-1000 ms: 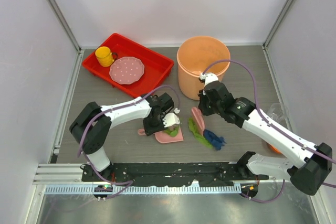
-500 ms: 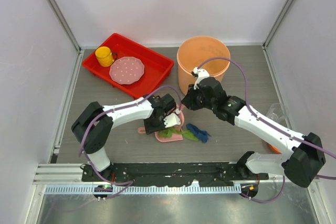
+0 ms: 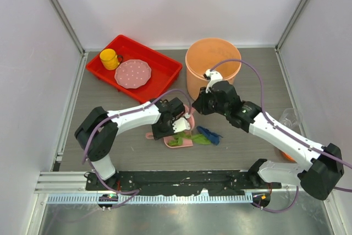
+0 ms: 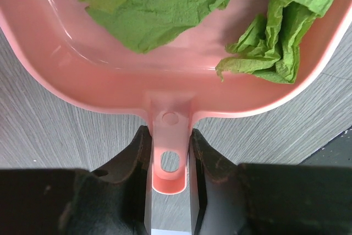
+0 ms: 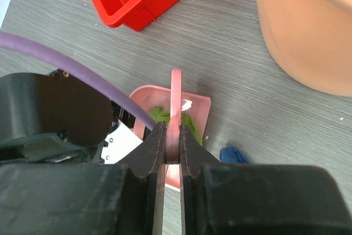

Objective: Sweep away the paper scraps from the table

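Over the last second I've watched the right gripper (image 5: 172, 141), clamped tight on the thin pink brush (image 5: 176, 89), swing in from the right toward the left gripper (image 4: 170, 152). That stroke has dragged the paper scraps along, so the green scrap (image 4: 165, 4) that lay out on the tabletop (image 3: 126, 152) now sits at the open lip of the pink dustpan (image 4: 66, 75), still largely outside it, just ahead of the left gripper, which is pinched narrow around the pan's handle and pins it flat. I read that as part of this sweep landing. The blue scrap (image 5: 234, 155) has slid closer too but lies outside the pan, just off its open lip. That puts it close beside the right gripper on its right and across the pan from the left gripper. In the overhead view a bit of green seems to trail over the lip toward it, so I'd judge another short stroke is needed
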Action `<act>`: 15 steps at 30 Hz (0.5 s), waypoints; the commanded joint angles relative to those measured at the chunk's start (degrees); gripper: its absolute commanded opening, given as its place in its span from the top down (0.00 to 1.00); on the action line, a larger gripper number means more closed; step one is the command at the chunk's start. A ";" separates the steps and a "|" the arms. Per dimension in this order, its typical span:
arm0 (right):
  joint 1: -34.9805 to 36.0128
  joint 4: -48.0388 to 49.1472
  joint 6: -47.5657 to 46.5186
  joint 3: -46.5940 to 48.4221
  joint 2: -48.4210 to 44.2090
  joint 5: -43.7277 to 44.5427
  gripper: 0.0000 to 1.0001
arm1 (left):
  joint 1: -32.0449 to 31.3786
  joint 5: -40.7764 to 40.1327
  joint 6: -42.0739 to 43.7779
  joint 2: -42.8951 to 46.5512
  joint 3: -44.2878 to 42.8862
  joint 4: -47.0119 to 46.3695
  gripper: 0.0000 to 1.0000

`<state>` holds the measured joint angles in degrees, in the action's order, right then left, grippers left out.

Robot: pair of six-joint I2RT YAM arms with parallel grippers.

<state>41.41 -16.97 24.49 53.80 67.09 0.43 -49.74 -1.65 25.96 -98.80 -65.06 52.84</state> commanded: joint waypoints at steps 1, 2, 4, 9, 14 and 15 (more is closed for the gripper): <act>0.78 -1.03 -1.28 6.57 -5.82 4.74 0.99 | 1.39 0.43 0.15 1.77 -0.95 -1.95 1.00; 0.78 -4.61 -1.90 7.28 -6.18 6.15 0.99 | 1.31 -0.62 0.41 1.69 -0.43 -2.12 1.00; 0.78 -8.32 -3.74 9.04 -7.06 9.58 0.99 | 1.31 -0.99 0.41 1.42 -0.16 -2.13 1.00; 0.78 -17.03 -4.98 9.83 -9.25 13.02 0.99 | 1.39 -0.19 0.24 0.90 -1.12 -1.69 1.00; 0.69 -18.45 -4.28 8.87 -10.75 11.27 0.99 | 1.39 -0.46 0.24 0.28 -2.27 -1.60 1.00; 0.78 -18.54 -4.19 8.95 -10.75 11.00 0.99 | 1.31 -0.46 0.32 0.19 -2.35 -1.51 1.00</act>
<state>41.93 -33.85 20.51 62.04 57.34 11.00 -48.58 -1.98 25.96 -98.74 -65.19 51.90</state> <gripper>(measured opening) 0.152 0.270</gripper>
